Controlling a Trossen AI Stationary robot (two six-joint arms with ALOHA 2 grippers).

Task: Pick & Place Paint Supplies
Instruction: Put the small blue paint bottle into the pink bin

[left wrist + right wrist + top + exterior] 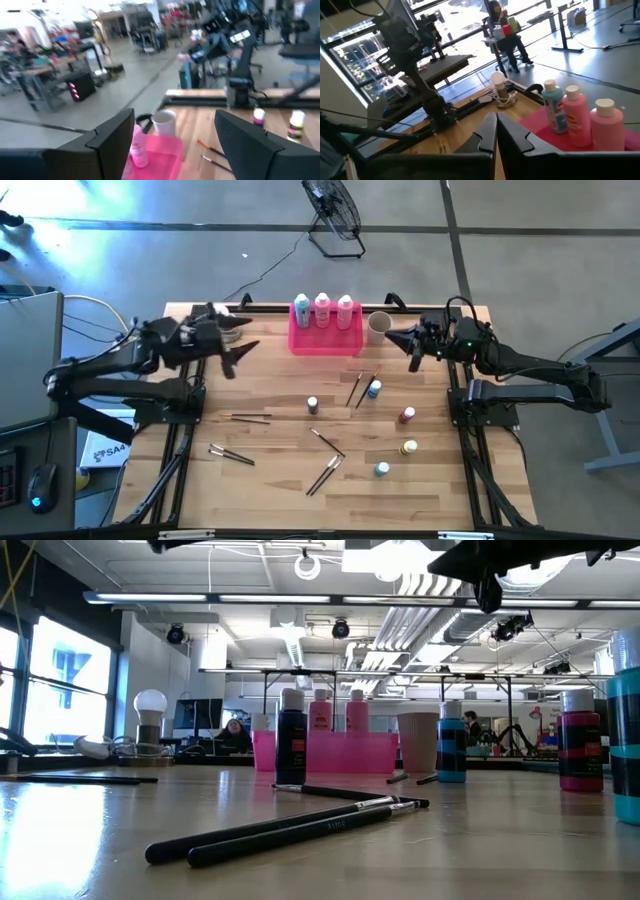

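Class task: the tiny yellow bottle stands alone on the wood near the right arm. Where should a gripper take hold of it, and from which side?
Grip the tiny yellow bottle around its body, below the cap, coming straight down from above. It stands upright with free space around it, so the right gripper, nearer but shut now, would likely fit once opened.

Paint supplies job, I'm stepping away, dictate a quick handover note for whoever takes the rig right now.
Left gripper: open, empty, raised over the table's back left.
Right gripper: shut, empty, raised beside the beige cup.
Done: three tall bottles stand in the pink tray.
Left: five tiny bottles, purple, blue, dark red, yellow, teal, plus the paintbrushes, all loose on the table.
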